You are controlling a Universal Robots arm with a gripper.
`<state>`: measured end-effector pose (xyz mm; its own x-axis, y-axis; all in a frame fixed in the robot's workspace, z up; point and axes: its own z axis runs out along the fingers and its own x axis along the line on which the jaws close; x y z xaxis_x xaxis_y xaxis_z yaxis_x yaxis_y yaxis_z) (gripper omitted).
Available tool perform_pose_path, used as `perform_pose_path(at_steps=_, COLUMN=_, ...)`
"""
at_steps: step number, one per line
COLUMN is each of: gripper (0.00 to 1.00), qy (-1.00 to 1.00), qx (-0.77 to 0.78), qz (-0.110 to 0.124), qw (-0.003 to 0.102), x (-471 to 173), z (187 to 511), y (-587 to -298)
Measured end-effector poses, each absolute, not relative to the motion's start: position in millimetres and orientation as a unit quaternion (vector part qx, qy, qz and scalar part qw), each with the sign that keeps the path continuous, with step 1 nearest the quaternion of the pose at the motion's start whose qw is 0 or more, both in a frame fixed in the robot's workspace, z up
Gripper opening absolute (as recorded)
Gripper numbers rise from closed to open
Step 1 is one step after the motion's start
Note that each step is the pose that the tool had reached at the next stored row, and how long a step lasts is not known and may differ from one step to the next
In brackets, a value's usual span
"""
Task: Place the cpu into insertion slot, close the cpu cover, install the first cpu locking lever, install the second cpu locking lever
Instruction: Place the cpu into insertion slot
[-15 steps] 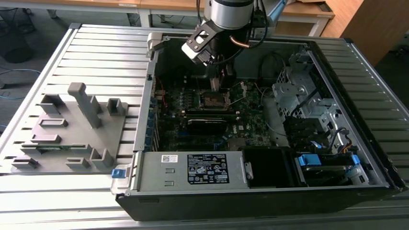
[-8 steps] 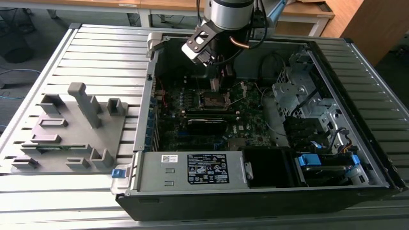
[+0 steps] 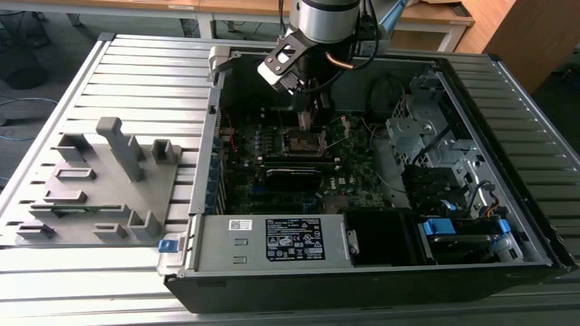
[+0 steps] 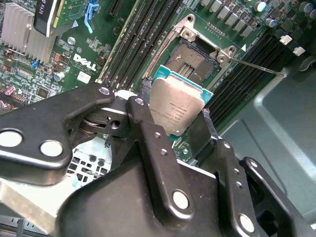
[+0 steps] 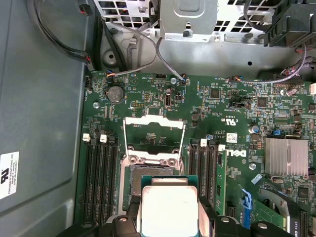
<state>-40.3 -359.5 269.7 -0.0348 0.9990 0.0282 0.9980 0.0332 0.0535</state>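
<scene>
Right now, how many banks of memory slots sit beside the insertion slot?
2. One bank flanks the insertion slot on one side, the second bank on the opposite side. The hand holding the cpu hides part of the board, so more may be hidden.

Ribbed grey aluminium tabletop (image 3: pixel 136 75). Two items sit directly on it: an open black-and-grey desktop computer case (image 3: pixel 363 291) lying on its side, and a grey plastic fixture plate with upright posts (image 3: pixel 172 193) just beside it, on the exterior view's left.
</scene>
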Motion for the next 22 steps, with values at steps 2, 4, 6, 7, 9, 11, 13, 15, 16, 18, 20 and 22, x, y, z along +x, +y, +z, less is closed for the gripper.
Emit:
perform_pose_path(at_steps=2, gripper=0.54, qy=0.719, qx=0.695, qz=0.029, qw=0.008, x=-40, z=270, y=-359)
perform_pose_path(at_steps=4, gripper=0.54, qy=0.719, qx=0.695, qz=0.029, qw=0.008, x=-40, z=269, y=-359)
perform_pose_path(at_steps=6, gripper=0.54, qy=0.719, qx=0.695, qz=0.029, qw=0.008, x=-40, z=263, y=-359)
perform_pose_path(at_steps=7, gripper=0.54, qy=0.719, qx=0.695, qz=0.029, qw=0.008, x=-40, z=256, y=-359)
perform_pose_path(at_steps=9, gripper=0.54, qy=0.719, qx=0.695, qz=0.029, qw=0.008, x=-40, z=256, y=-359)
perform_pose_path(at_steps=11, gripper=0.54, qy=0.719, qx=0.695, qz=0.029, qw=0.008, x=-40, z=255, y=-359)
perform_pose_path(at_steps=13, gripper=0.54, qy=0.719, qx=0.695, qz=0.029, qw=0.008, x=-40, z=255, y=-359)
perform_pose_path(at_steps=15, gripper=0.54, qy=0.719, qx=0.695, qz=0.029, qw=0.008, x=-40, z=255, y=-359)
perform_pose_path(at_steps=16, gripper=0.54, qy=0.719, qx=0.695, qz=0.029, qw=0.008, x=-40, z=255, y=-360)
perform_pose_path(at_steps=18, gripper=0.54, qy=0.719, qx=0.695, qz=0.029, qw=0.008, x=-40, z=254, y=-359)
perform_pose_path(at_steps=20, gripper=0.54, qy=0.719, qx=0.695, qz=0.029, qw=0.008, x=-40, z=254, y=-357)
perform_pose_path(at_steps=22, gripper=0.54, qy=0.719, qx=0.695, qz=0.029, qw=0.008, x=-40, z=253, y=-355)
